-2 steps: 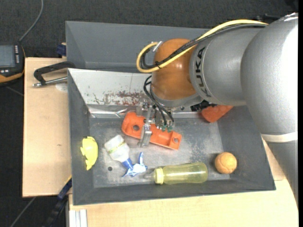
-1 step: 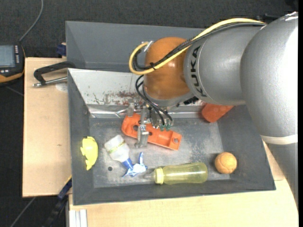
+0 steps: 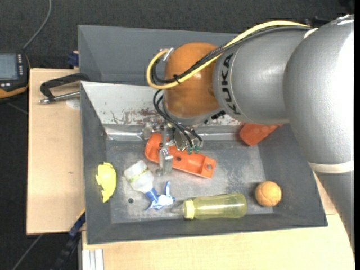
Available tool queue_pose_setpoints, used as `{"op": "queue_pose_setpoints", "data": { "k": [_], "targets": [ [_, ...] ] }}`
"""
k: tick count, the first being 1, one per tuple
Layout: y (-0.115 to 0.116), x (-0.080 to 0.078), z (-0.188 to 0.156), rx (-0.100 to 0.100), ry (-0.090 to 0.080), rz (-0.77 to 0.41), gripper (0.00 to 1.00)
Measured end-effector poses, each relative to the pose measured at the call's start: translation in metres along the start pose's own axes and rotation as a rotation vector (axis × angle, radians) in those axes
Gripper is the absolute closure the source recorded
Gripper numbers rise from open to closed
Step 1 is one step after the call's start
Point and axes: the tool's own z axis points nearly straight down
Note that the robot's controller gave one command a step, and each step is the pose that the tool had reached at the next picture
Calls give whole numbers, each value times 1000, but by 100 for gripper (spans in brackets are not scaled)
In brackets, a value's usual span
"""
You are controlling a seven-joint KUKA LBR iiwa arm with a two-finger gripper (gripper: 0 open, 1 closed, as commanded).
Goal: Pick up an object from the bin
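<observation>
Several loose things lie spread over the floor of the bin (image 3: 239, 173), none of them heaped. The gripper (image 3: 165, 163) hangs over the left end of a flat orange plastic piece (image 3: 191, 162), which lies mid-floor, just near of the far wall. Whether the fingers are open or closed cannot be told. Just left and near of the gripper sits a crumpled white cup (image 3: 138, 176), with a blue-and-white wrapper (image 3: 159, 198) nearer still. A yellow bottle (image 3: 216, 206) lies along the near wall, and an orange ball (image 3: 268, 193) is at its right end. A yellow toy (image 3: 106, 180) rests against the left wall. A red-orange block (image 3: 256, 133) sits far right, partly under the arm. Bare floor lies open right of the orange piece, between it, the ball and the block.
</observation>
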Motion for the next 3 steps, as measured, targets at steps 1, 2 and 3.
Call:
{"op": "queue_pose_setpoints", "data": {
  "k": [1,2,3],
  "targets": [
    [-23,21,21,0,3,-197,0],
    [-34,24,27,1,6,-244,0],
    [21,17,39,-3,-2,-284,100]
  ]
}}
